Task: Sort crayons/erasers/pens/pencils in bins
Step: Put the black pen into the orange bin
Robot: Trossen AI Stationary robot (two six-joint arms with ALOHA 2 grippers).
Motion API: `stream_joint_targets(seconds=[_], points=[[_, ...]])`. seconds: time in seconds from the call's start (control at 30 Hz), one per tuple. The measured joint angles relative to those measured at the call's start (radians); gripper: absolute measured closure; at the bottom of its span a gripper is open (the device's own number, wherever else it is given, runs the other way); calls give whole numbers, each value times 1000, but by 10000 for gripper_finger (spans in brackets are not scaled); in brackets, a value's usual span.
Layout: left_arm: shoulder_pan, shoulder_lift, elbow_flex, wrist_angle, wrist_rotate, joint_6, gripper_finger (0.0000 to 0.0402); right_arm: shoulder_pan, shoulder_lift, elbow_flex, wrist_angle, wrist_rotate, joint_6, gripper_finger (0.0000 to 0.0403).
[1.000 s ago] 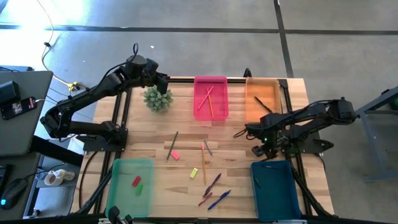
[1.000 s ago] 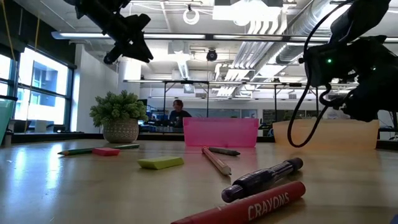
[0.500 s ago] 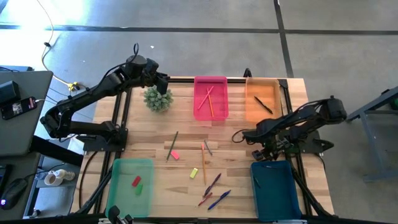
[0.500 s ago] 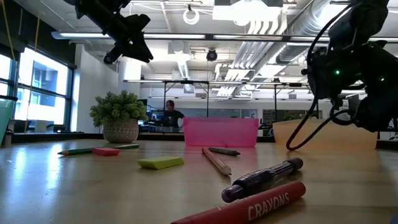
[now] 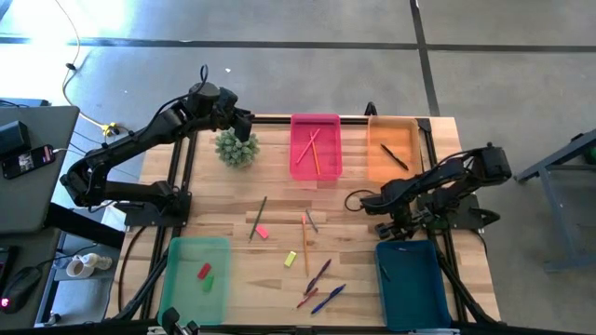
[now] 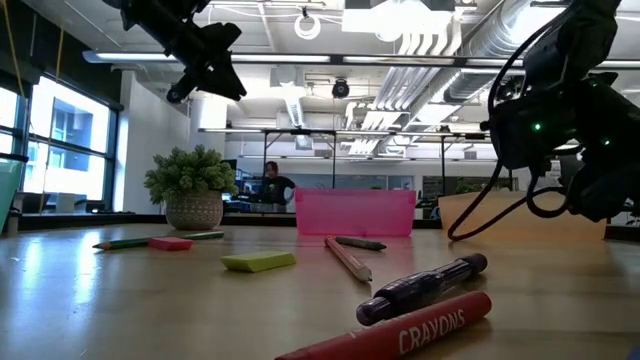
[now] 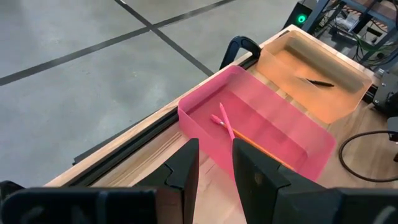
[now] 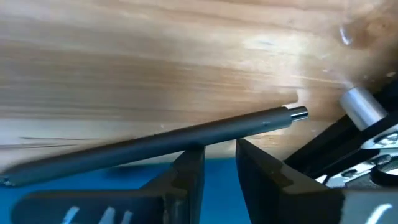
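My right gripper is low over the table's right side, by the far end of the teal bin, fingers a small gap apart with nothing between them. A dark grey pen with a silver tip lies crosswise at its fingertips. My left gripper hangs high at the far edge, by the plant, narrowly open and empty. Loose on the wood lie a green pencil, an orange pencil, a pink eraser, a yellow eraser, pens and a red crayon. My right gripper's fingertips end right at the grey pen's shaft. I cannot tell whether they touch it. The pen runs across both fingertips, not between them.
The pink bin holds pencils and the orange bin a dark stick, both at the far edge. The green bin at the near left holds a red and a green eraser. A dark stick lies in the teal bin. A cable loop hangs from the right arm.
My right arm has leaned a little toward the table's left and sunk, and its wrist has rolled. The cable loop below it has swung lower. The loose items on the table lie where they were.
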Motion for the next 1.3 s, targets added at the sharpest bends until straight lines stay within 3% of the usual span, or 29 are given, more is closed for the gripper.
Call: stream_joint_targets(seconds=[0.77,1.03,1.3], points=[[0,0,0,1,0,26,316,-6,-6,115,98,138,98,316],[0,0,0,18,0,27,316,-17,-7,119,206,131,195,316],[0,0,0,17,0,27,316,-68,-12,121,296,128,149,316]])
